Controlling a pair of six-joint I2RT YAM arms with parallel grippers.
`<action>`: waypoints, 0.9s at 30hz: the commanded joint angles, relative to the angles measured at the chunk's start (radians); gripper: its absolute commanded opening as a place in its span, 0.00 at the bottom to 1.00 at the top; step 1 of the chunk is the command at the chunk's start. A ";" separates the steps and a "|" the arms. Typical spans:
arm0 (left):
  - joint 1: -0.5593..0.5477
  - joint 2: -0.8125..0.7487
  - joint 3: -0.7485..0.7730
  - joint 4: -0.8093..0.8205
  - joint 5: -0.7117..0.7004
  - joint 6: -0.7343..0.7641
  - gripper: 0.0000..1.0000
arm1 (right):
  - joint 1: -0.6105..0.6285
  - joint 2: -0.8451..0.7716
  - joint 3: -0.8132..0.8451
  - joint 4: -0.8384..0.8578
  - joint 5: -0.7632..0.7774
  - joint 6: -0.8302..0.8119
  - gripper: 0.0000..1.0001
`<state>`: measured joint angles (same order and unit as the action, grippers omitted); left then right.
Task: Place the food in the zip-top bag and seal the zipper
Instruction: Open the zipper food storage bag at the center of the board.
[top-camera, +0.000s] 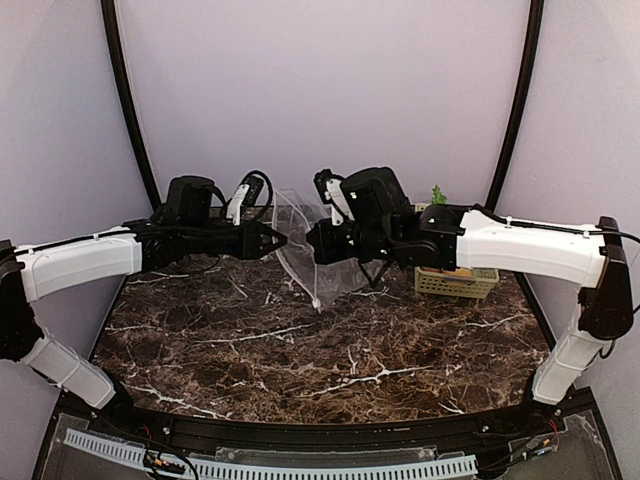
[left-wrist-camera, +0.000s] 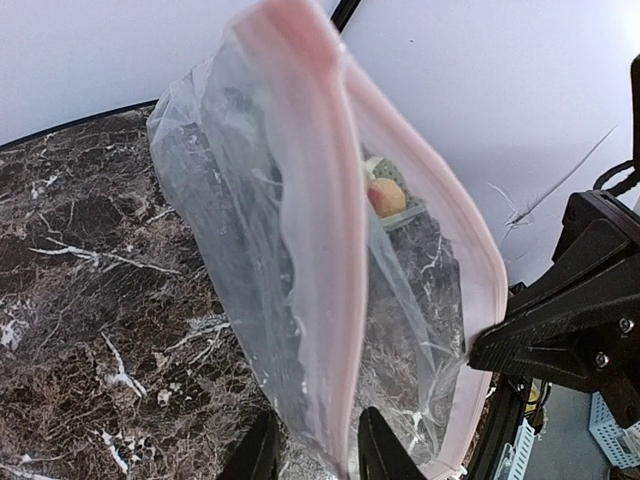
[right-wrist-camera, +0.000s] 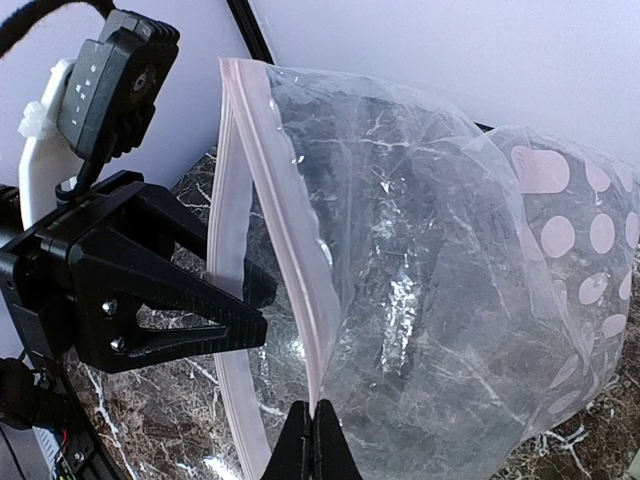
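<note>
The clear zip-top bag (top-camera: 300, 270) hangs upright between my two grippers above the marble table, mouth open. My right gripper (right-wrist-camera: 318, 420) is shut on one lip of the pink zipper (right-wrist-camera: 270, 180). My left gripper (left-wrist-camera: 315, 455) is open, and the other zipper lip (left-wrist-camera: 310, 200) runs loosely between its parted fingers. From above, the left gripper (top-camera: 275, 240) and right gripper (top-camera: 312, 243) face each other closely. The bag (right-wrist-camera: 430, 300) looks empty, with pale dots on its far half. The food sits in the basket: green leaves (top-camera: 438, 194) and an orange piece (left-wrist-camera: 386, 197) seen through the bag.
The pale green lattice basket (top-camera: 455, 283) stands at the back right, partly under the right arm. Dark marble table (top-camera: 320, 370) stretches in front of the bag. A curved white backdrop with black poles closes the rear.
</note>
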<state>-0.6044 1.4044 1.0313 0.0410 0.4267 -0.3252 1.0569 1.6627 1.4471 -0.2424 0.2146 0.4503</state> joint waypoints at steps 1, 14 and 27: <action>0.005 0.021 0.016 -0.034 0.007 -0.015 0.23 | 0.009 -0.016 0.027 -0.002 0.060 0.006 0.00; 0.005 -0.159 0.002 -0.090 -0.271 0.122 0.01 | -0.036 -0.082 -0.042 0.016 0.087 0.029 0.00; 0.005 -0.139 0.140 -0.258 -0.236 0.259 0.01 | -0.158 -0.013 -0.069 0.035 -0.206 0.225 0.00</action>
<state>-0.6044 1.2125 1.1187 -0.1009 0.1989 -0.1146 0.9272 1.6123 1.4101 -0.2131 0.0921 0.5812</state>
